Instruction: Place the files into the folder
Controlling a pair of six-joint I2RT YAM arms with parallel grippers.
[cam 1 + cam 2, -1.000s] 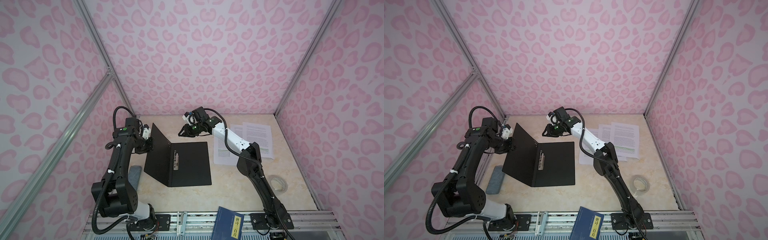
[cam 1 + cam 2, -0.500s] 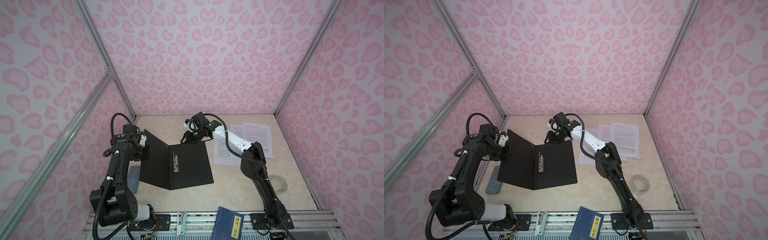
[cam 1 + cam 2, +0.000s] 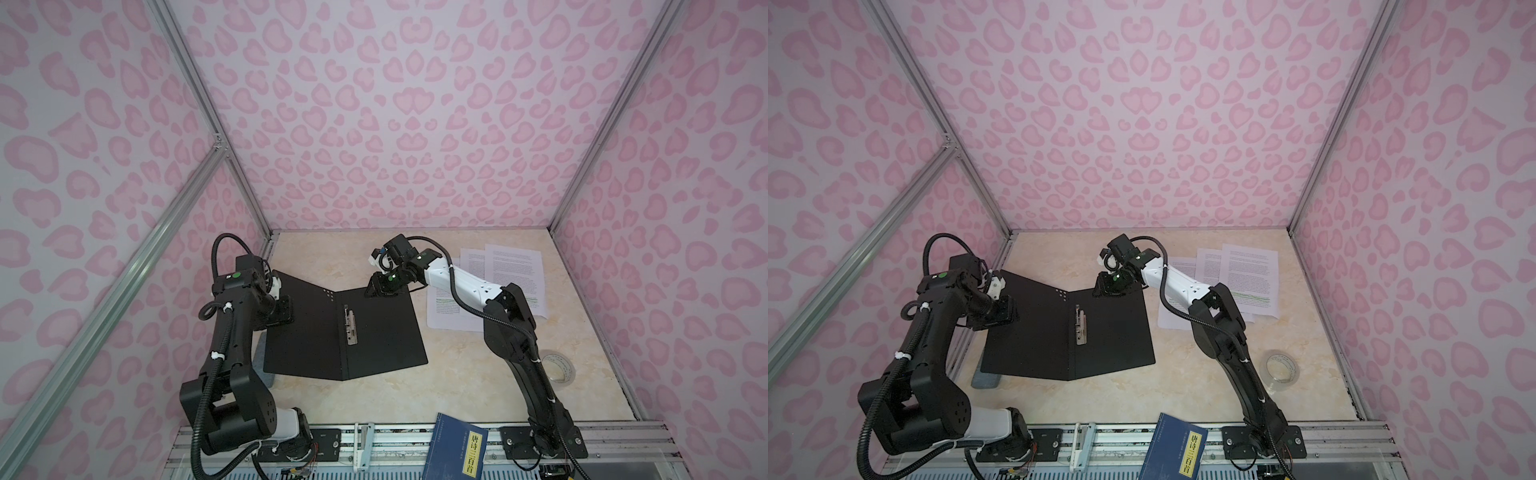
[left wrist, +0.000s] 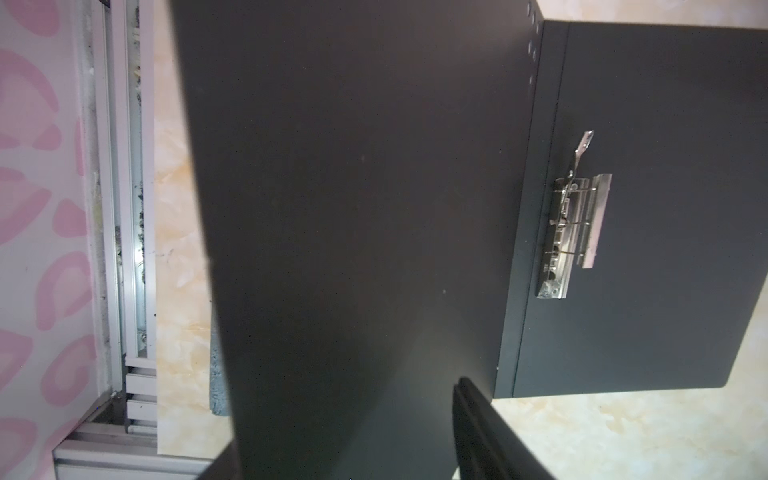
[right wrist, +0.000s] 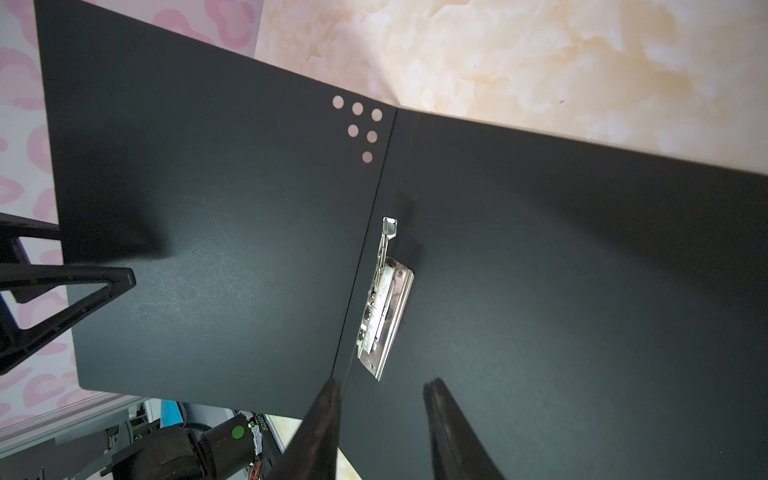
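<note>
From my station I'd call this the early part of the job. The folder [image 3: 374, 332] lies open at centre-left of the table [image 3: 457, 382] in both top views, black inside facing up. Its right panel is flat, while its left cover tilts up a little from the spine, over a grey pad [image 3: 986, 380]. The files [image 3: 511, 270] sit fanned out in the upper right of the table, close beside the folder; none is inside yet. So opening is done, and I judge that moving and seating all the sheets is left. The metal clip [image 3: 349, 328] sits just right of the spine; I cannot tell whether it is raised enough to take paper.

The left arm reaches in from the lower left, its elbow high. The left gripper [image 3: 286, 309] is at the outer edge of the left cover. Its jaws are parted wide with the cover passing between them — not pinched, as far as I can see.

The right arm stretches across from the lower right. The right gripper [image 5: 382, 386] is at the upper edge of the right panel — jaws partly apart, nothing between them.
</note>
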